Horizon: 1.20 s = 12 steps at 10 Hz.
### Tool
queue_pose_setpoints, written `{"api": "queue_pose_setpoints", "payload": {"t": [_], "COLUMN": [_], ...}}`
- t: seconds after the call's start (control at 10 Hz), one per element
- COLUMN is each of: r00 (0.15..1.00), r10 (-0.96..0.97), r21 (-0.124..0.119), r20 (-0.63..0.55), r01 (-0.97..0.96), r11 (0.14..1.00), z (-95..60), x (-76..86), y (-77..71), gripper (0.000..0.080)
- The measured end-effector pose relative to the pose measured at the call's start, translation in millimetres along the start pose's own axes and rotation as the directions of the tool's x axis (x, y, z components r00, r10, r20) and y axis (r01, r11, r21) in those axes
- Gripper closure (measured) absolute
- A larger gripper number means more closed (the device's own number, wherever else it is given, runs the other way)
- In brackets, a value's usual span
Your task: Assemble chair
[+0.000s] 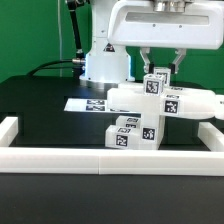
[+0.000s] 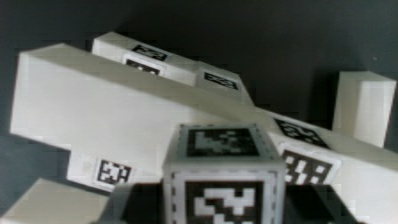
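The pincer (image 1: pixel 161 70) is closed down on a small tagged white block (image 1: pixel 156 82) of the chair (image 1: pixel 165 103). The chair sits on the black bench (image 1: pixel 40 105), just behind the low white border wall (image 1: pixel 100 158), near the marker board (image 1: pixel 88 102).

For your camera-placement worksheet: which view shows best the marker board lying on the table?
The exterior view. There the marker board lies flat on the dark table, behind the chair parts, partly hidden by them. The wrist view shows only tagged white parts close up, no board.
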<state>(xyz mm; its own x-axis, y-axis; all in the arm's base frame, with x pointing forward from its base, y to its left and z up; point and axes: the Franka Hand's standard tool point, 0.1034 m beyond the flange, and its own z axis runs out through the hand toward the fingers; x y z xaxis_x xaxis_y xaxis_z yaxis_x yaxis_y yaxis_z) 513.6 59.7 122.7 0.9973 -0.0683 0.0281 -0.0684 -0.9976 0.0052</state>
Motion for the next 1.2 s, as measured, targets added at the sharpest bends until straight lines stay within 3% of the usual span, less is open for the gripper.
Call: {"api": "queue_pose_setpoints", "payload": {"t": [0.6,1.2], "r00": [0.929,0.744], "r10": [0.37,0.668], "r21": [0.0,0.006], "r20": [0.001,0.007], "r01": [-0.37,-0.668], "r11": [0.929,0.744], "z": [0.2,0.5], "x": [-0.2,-0.4], "y": [-0.8,-1.2], "gripper": [0.0512,0.0512]}}
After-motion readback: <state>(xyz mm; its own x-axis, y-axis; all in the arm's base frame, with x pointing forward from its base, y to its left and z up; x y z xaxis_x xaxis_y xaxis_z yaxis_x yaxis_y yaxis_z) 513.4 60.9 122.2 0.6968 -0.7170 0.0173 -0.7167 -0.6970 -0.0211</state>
